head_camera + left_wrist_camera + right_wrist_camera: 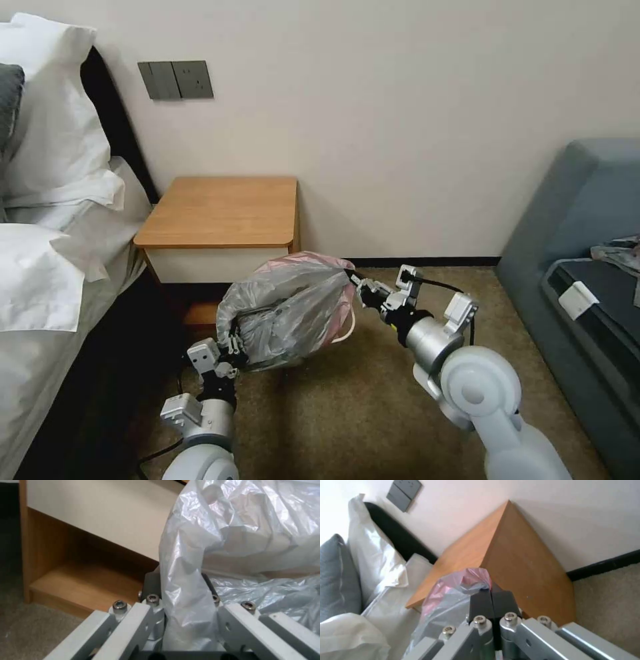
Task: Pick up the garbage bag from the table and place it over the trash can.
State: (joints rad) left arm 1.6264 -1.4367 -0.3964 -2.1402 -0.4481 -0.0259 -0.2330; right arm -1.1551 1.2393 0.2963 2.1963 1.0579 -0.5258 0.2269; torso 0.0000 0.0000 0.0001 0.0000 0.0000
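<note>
The left tool (231, 347) is clenched on a fold of the garbage bag (293, 310), low at the bag's near-left edge; the left wrist view shows thin grey film pinched between its dark pads (151, 586). The right tool (355, 280) is clenched on the pinkish-red rim at the bag's far-right side, its pads pressed flat together. The bag hangs stretched between the two tools, in the air above the carpet (347, 400), just in front of the wooden surface (220, 210) and off its top. A loop of drawstring dangles below the right side. No trash can is visible, so its place cannot be told.

Likely risks: the film is thin, so pulling the tools further apart could tear it or slip it from a grip. Each tool holds a bunched fold, so the mouth may not open wide enough to fit a bin rim. The loose drawstring could snag.
</note>
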